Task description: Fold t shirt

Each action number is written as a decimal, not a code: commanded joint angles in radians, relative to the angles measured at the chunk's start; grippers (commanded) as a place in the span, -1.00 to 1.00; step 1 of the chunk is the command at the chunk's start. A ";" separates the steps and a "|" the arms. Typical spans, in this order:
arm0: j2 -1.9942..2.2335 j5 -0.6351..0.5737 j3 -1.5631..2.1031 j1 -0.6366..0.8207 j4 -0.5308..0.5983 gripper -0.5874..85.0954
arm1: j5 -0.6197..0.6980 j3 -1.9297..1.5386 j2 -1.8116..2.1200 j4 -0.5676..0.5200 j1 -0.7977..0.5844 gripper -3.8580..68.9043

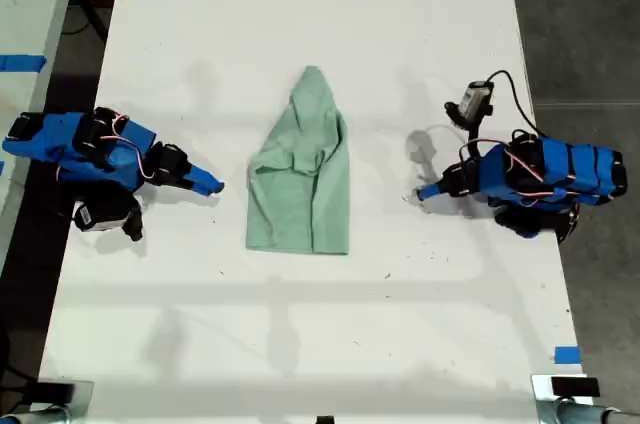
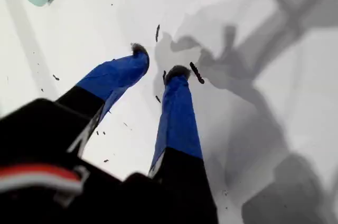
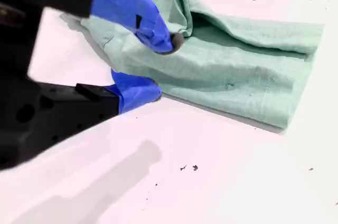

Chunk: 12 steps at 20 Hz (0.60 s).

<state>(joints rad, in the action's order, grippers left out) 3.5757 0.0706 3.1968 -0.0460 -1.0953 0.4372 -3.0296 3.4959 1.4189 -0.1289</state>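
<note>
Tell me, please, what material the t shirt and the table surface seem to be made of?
The t shirt looks like soft woven or knit cloth, matte pale mint: it creases and folds. The table looks hard and smooth, white, perhaps laminate or painted board; the exact material is not clear.

The t shirt [image 1: 300, 174] lies flat on the tabletop [image 1: 320, 344] at the middle of the exterior view, its narrow end toward the top of the frame and its wide end toward the bottom. My second gripper [image 1: 212, 185] sits at the exterior view's left, just beside the shirt's edge. My first gripper [image 1: 424, 193] sits at the exterior view's right, a little apart from the shirt.
</note>
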 commanded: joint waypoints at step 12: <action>0.009 0.015 0.008 0.003 -0.003 -0.72 | 0.035 -0.054 0.006 -0.025 -0.002 -0.65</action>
<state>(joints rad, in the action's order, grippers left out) 3.5757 0.0706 3.1968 -0.0460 -1.0953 0.4571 -3.0296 3.4959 1.4189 -0.1289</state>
